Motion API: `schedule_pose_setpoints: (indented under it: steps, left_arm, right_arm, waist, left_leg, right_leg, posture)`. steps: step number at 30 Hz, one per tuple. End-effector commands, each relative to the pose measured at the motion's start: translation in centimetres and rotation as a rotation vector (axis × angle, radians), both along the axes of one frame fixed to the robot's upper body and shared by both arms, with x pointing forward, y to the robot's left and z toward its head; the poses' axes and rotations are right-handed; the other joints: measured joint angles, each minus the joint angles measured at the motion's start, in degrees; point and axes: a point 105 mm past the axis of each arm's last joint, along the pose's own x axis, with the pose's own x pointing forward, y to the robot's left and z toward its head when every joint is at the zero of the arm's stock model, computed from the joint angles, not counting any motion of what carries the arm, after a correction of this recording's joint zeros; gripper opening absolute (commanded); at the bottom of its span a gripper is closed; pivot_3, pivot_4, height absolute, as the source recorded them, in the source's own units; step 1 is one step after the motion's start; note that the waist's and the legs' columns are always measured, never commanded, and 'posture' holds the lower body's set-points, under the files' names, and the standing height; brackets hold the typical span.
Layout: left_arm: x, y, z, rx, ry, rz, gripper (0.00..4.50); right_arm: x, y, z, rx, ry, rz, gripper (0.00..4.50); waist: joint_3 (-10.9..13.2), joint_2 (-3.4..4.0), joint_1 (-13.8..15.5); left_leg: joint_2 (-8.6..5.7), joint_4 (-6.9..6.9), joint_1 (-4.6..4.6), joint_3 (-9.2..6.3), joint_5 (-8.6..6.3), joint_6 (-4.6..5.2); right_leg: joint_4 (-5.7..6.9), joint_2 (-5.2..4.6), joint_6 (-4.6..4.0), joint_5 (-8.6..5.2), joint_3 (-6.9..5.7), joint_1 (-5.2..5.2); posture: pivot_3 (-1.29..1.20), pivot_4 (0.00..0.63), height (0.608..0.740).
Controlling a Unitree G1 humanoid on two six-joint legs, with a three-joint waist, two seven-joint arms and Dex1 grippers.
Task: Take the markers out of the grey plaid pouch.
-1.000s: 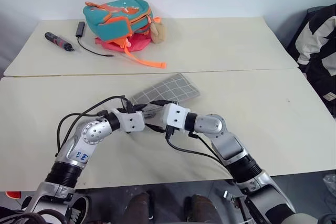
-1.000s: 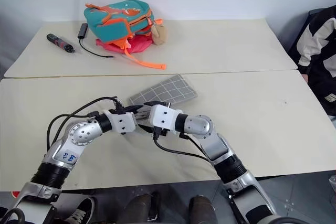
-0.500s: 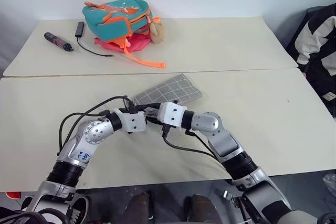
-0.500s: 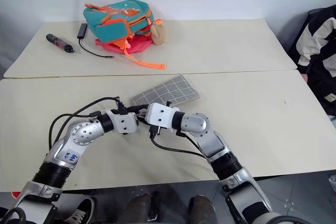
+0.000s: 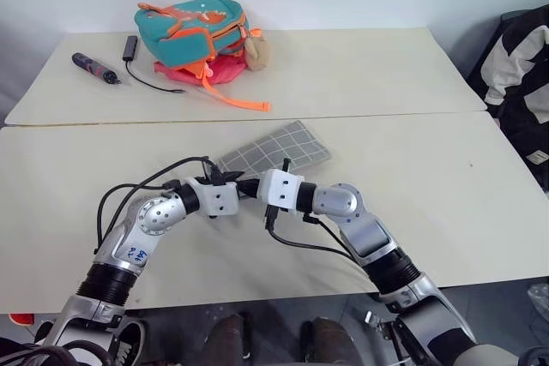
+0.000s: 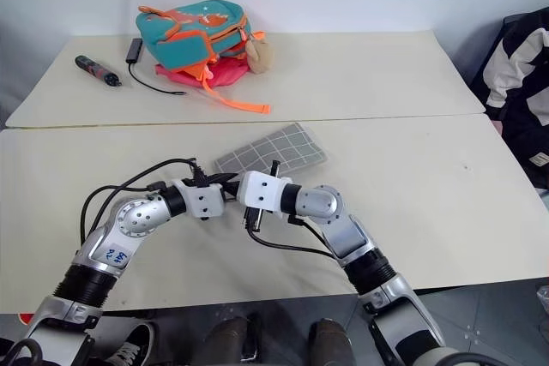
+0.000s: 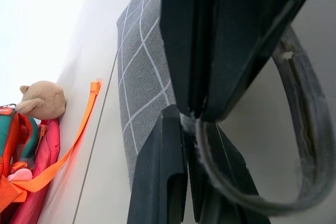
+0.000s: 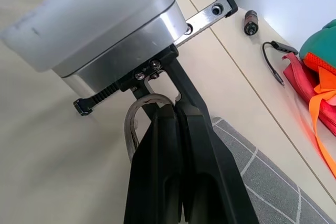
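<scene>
both pincers (image 6: 233,186) pinched together at the flat, grid-lined fabric grey plaid pouch (image 6: 273,151), its loop (image 7: 310,145) curved.

Even, diffuse light falls from overhead, bright on the cream table (image 5: 386,83) with no glare spots. Shadows stay soft: a faint one hugs the near edge of the teal backpack (image 5: 193,27), another lies under the grey plaid pouch (image 5: 274,149) just nearer than the backpack. The head views are sharp. In the left wrist view the nearest fingers (image 7: 157,177) are blurred, and the wall behind the backpack washes out white.
</scene>
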Motion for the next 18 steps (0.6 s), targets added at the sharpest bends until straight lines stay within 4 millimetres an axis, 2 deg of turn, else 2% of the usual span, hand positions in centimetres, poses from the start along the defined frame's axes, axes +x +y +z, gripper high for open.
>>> schedule_pose_setpoints:
  steps: [1,7,12,18]
  left_arm:
    - [-0.4,-0.6,-0.2,0.009,0.006,-0.027,0.00]
    - [-0.4,-0.3,-0.2,0.010,0.007,-0.019,0.00]
    - [-0.4,-0.3,-0.2,0.011,0.005,-0.020,0.00]
    - [-0.3,-0.1,-0.1,0.015,-0.001,-0.014,0.00]
  right_arm:
    - [0.1,-0.9,1.3,0.043,-0.028,-0.019,0.04]
    - [0.7,-3.5,0.8,0.015,0.005,-0.060,0.04]
    - [0.9,-4.6,0.7,0.016,0.024,-0.086,0.04]
    - [1.2,-6.9,0.5,-0.005,0.043,-0.114,0.04]
  waist:
    - [0.0,0.00,0.0]
    - [0.0,0.00,0.0]
    - [0.0,0.00,-0.1]
    - [0.0,0.00,0.0]
  left_leg:
    - [0.00,0.00,0.00,0.00,0.00,0.00]
    - [0.00,0.00,0.00,0.00,0.00,0.00]
    - [0.08,0.00,0.00,0.02,0.01,-0.01]
    - [0.08,0.02,0.00,0.02,0.00,0.00]
  right_leg:
    - [0.00,0.00,0.00,0.00,0.00,0.00]
    - [-0.01,0.00,0.00,0.00,-0.01,0.02]
    - [-0.11,0.04,0.00,0.00,-0.01,0.03]
    - [-0.28,0.04,0.01,0.01,-0.05,0.15]
  posture:
    - [0.00,0.150,0.740]
    - [0.00,0.150,0.740]
    - [0.00,0.150,0.740]
    - [0.00,0.150,0.740]
